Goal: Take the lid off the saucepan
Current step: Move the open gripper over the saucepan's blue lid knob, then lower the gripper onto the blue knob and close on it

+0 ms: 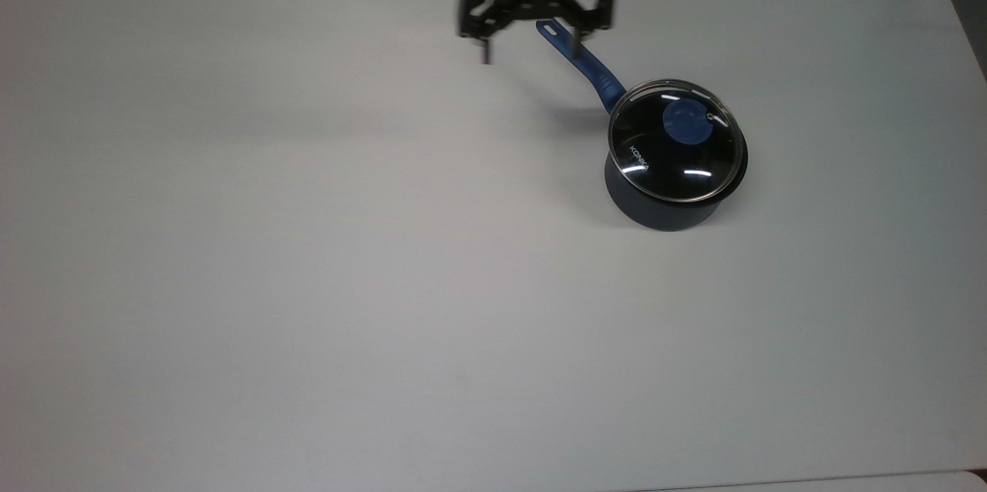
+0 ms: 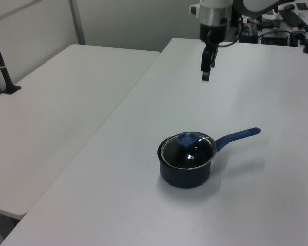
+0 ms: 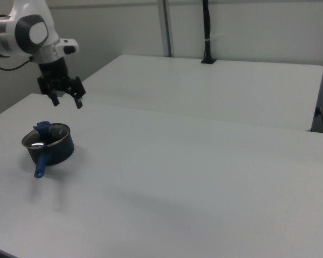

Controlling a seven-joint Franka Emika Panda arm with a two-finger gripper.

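The lid (image 1: 677, 141) sits seated on the saucepan (image 1: 665, 208), toward the top view's right. The gripper (image 1: 532, 45), fingers spread and empty, hangs above the handle (image 1: 580, 60). An off-centre descent could glance off the knob (image 1: 688, 123) and shift the pan.

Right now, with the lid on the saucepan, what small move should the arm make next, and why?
Probably carry the tool toward the top view's lower right until it hangs over the blue knob. The lid sits untouched on the saucepan, and the open tool hovers above the table near the handle's end.
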